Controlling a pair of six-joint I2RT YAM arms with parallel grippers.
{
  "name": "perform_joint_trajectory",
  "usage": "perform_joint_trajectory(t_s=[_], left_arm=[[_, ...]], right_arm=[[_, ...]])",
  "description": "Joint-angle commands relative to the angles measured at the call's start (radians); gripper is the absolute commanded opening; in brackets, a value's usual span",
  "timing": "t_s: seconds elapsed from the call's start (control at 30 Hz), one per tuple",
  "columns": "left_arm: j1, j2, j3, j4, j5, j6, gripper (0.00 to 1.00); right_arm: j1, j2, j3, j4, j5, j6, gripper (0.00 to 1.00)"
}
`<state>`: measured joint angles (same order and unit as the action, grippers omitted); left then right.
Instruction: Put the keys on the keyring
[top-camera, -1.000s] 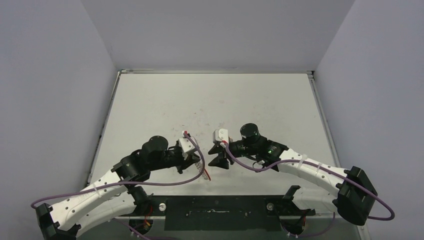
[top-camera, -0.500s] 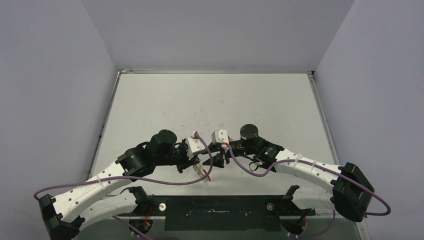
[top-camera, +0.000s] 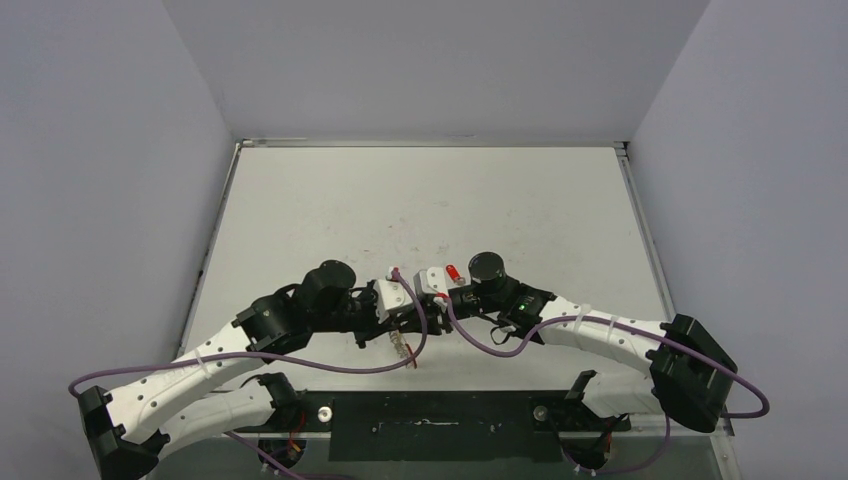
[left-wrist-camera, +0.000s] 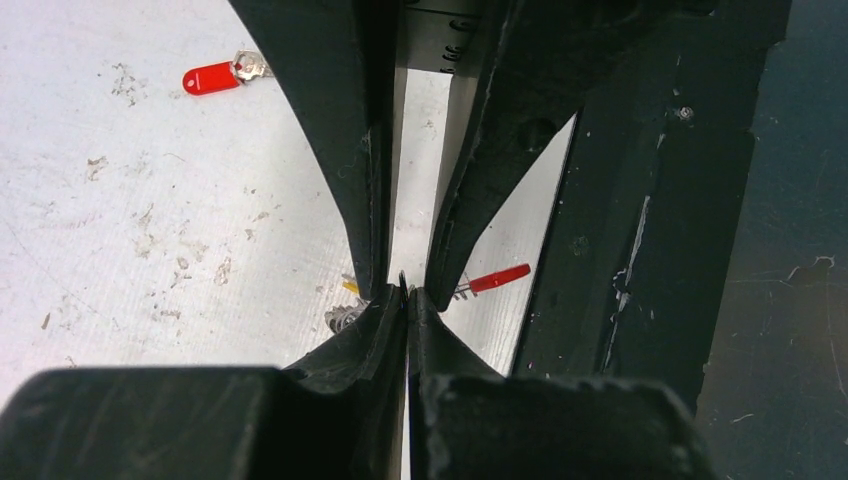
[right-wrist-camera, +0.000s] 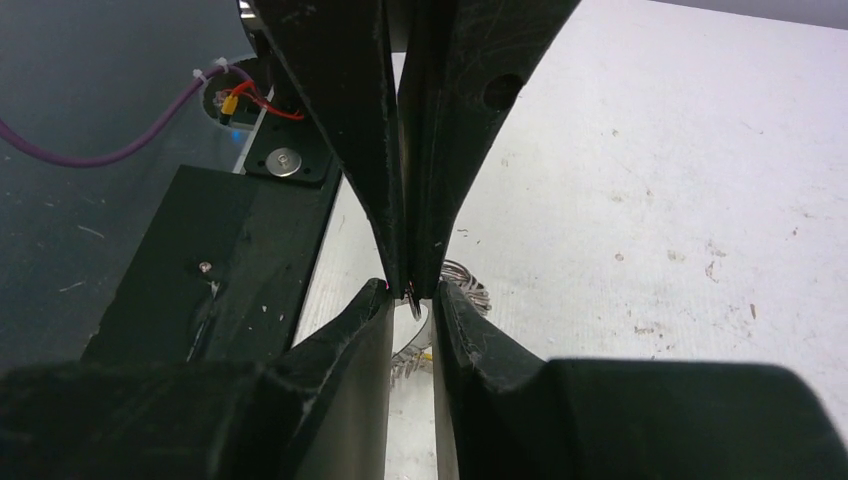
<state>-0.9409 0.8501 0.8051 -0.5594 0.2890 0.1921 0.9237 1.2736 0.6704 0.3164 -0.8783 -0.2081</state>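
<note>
My left gripper (top-camera: 402, 316) is shut on a thin metal part of the keyring (top-camera: 404, 346), whose silvery coils hang under it just above the table. The left wrist view shows its tips (left-wrist-camera: 406, 296) pinched on that part, the coil (left-wrist-camera: 340, 318), the red sleeve (left-wrist-camera: 498, 278) and a yellow bit (left-wrist-camera: 349, 287) of a key. My right gripper (top-camera: 422, 306) faces it tip to tip. In the right wrist view its jaws (right-wrist-camera: 412, 292) stand a narrow gap apart at the left fingertips (right-wrist-camera: 340, 100), with coils (right-wrist-camera: 467, 277) below. The red-headed key (top-camera: 452, 271) lies apart on the table, also in the left wrist view (left-wrist-camera: 212, 77).
The white table (top-camera: 430, 200) has grey walls on three sides. A black base plate (top-camera: 430, 425) runs along the near edge, right below the hanging keyring, and shows in both wrist views (left-wrist-camera: 620, 200) (right-wrist-camera: 200, 260).
My left gripper has turned a little with the keyring. My right gripper has moved left to meet it tip to tip. The red-headed key now shows on the table behind the right wrist.
</note>
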Motion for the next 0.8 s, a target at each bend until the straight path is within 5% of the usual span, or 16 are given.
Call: perform_joint_trajectory(t_s=[0.0,0.17,0.77], left_arm=[[-0.007,-0.012,0.050,0.049,0.034,0.014,0.00],[-0.008,-0.025,0.046,0.055,0.034,0.017,0.00],[-0.017,-0.023,0.031,0.087,0.049,0.011,0.00]], right_arm=[[0.004,0.008,0.013,0.004,-0.030,-0.071,0.08],[0.003,-0.010,0.012,-0.058,0.006,-0.113,0.24],[0.004,-0.042,-0.014,0.038,0.016,-0.045,0.27]])
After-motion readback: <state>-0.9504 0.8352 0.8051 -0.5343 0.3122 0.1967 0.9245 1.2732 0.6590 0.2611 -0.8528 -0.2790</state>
